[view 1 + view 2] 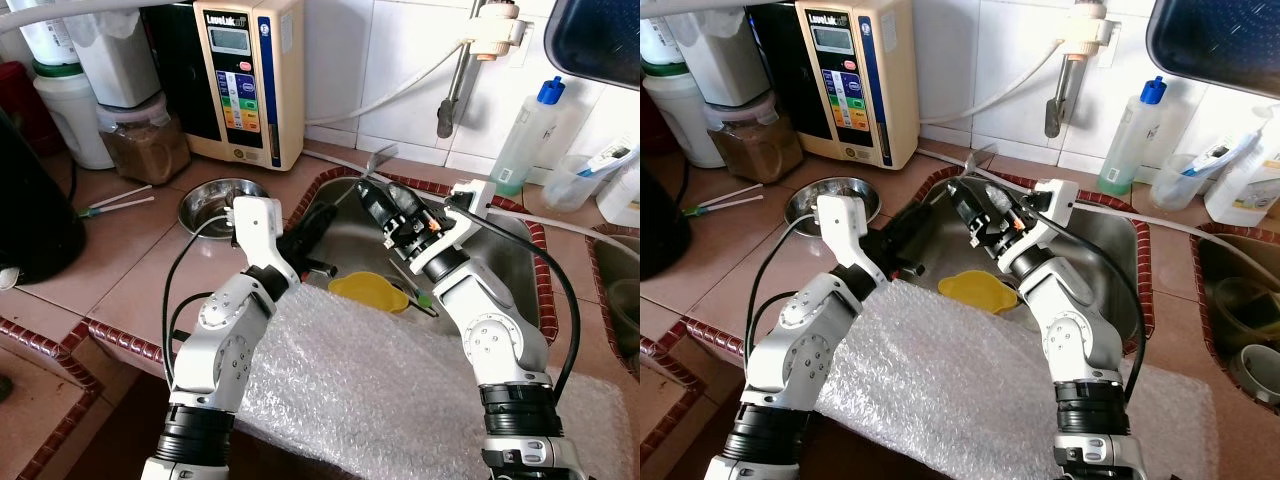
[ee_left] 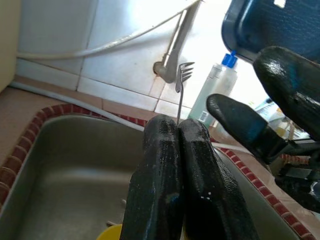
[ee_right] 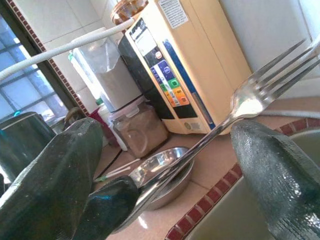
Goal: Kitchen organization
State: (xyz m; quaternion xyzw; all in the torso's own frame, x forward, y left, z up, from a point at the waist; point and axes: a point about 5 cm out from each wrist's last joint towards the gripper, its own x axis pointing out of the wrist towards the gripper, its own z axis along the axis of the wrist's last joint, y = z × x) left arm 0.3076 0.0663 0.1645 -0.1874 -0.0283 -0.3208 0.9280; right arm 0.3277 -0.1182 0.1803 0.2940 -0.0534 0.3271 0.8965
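One fork (image 3: 250,102) pinched by left hand (image 2: 178,131), right hand (image 1: 385,215) spread

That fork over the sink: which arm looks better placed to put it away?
The left. Its gripper is shut on the fork, while the right gripper is open alongside, holding nothing.

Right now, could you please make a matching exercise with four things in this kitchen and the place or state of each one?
Things:
1. fork
2. yellow lid
3. steel bowl
4. bubble wrap

Places or states:
A. on the counter, beside the sink
B. spread over the near edge of the counter
C. lying in the sink
D. held by the left pincer, between the open fingers of the right pincer

Pairs: 1-D, 2-C, 3-A, 4-B
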